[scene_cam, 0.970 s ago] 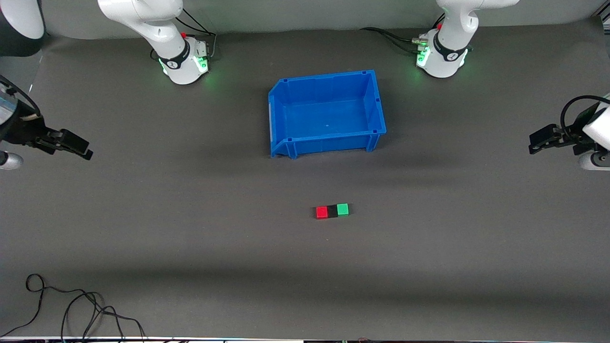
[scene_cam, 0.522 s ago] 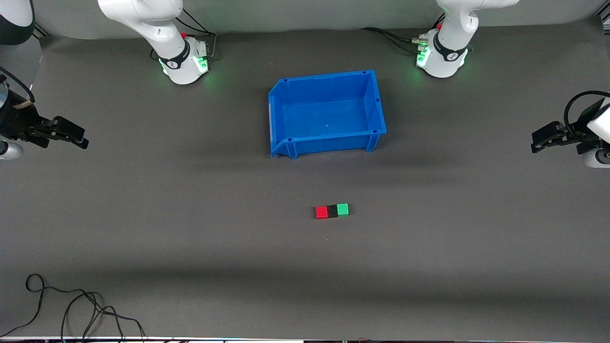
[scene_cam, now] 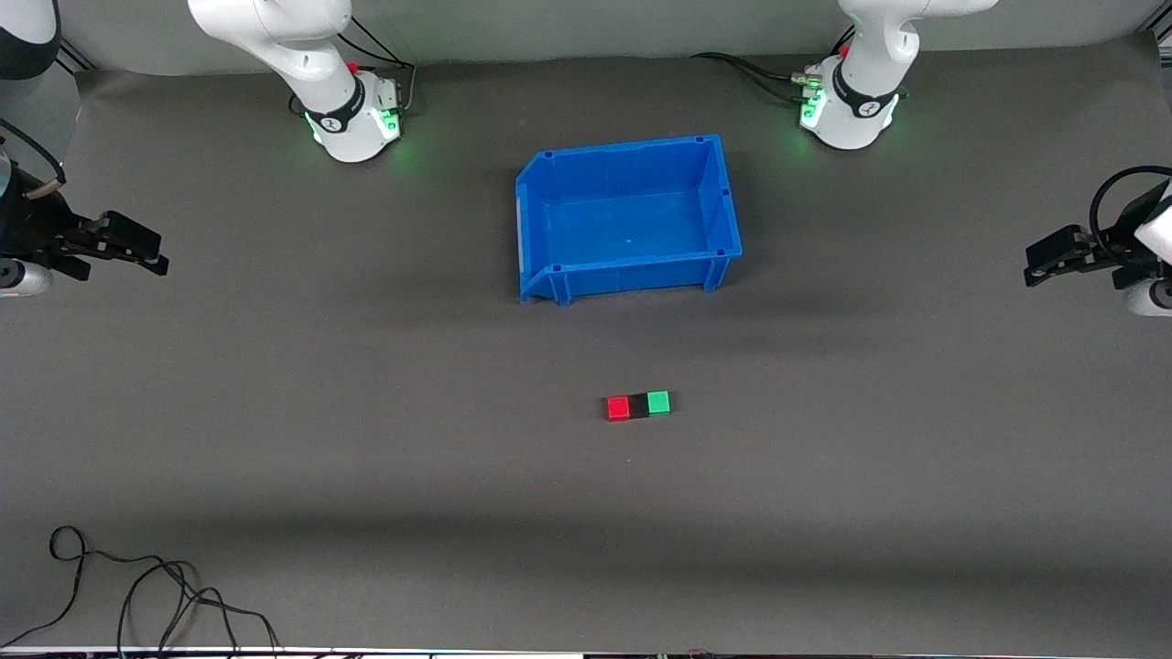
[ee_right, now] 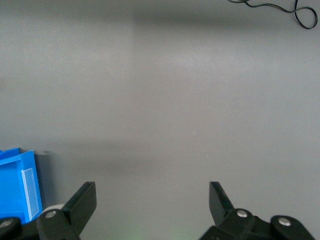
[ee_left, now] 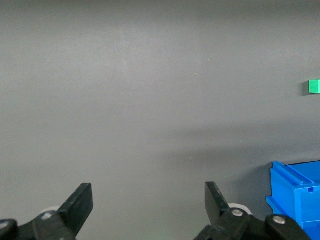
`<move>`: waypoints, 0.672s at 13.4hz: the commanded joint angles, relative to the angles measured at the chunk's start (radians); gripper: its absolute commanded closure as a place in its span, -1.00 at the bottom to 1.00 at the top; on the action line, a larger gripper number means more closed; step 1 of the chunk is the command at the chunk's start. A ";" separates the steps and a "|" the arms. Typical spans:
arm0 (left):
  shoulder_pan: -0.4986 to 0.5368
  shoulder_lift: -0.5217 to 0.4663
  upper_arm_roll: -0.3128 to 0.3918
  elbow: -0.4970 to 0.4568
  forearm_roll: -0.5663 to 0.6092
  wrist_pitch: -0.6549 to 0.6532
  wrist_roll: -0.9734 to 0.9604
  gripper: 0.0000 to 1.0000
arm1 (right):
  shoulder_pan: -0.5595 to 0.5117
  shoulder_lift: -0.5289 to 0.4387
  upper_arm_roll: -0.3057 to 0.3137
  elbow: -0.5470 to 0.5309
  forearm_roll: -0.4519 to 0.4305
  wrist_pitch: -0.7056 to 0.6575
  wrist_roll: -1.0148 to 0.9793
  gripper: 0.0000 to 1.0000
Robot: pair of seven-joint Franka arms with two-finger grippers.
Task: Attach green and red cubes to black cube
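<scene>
Lying in a tight row on the gray table (scene_cam: 366, 458), just below the middle of the front frame: red cube (scene_cam: 618, 407), black cube (scene_cam: 638, 405), green cube (scene_cam: 658, 403), each touching the next, black between the two colors. The red one sits toward the right arm's end, the green toward the left arm's end. The black cube's edges are hard to pick out against the dark mat.

Blue bin (scene_cam: 628, 275): upper middle of the front frame, farther from the front camera than the cubes and well apart from them; nothing shows inside it.

Right gripper (scene_cam: 137, 252): at the middle-left edge of the front frame, over bare table at that arm's end, the wrist partly cut off by the frame edge. In the right wrist view its two fingers (ee_right: 82, 202) stand wide apart at the bottom of the frame with only mat between them, and one corner of the bin appears at the lower left, cropped.

Left gripper (scene_cam: 1048, 258): at the middle-right edge of the front frame, over bare table at its own end, the arm mostly out of frame. In the left wrist view its fingers (ee_left: 80, 207) are spread wide and hold nothing; the green cube shows at the right edge, half cut off, with a bin corner at the lower right.

Black cable (scene_cam: 137, 586): loose loops at the lower left of the front frame, running off the bottom edge.
</scene>
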 commanded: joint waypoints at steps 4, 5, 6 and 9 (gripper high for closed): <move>0.001 0.018 0.000 0.035 0.002 -0.030 0.013 -1.00 | -0.001 0.003 0.003 0.016 -0.009 -0.017 0.039 -1.00; -0.001 0.018 0.001 0.035 0.002 -0.029 0.004 -1.00 | -0.001 0.006 0.003 0.017 -0.008 -0.014 0.039 -1.00; -0.001 0.020 0.000 0.035 0.002 -0.029 0.003 -1.00 | -0.001 0.006 0.003 0.016 -0.005 -0.016 0.039 -1.00; 0.001 0.022 0.000 0.035 -0.001 -0.023 0.001 -1.00 | 0.000 0.005 0.003 0.016 -0.005 -0.017 0.041 -1.00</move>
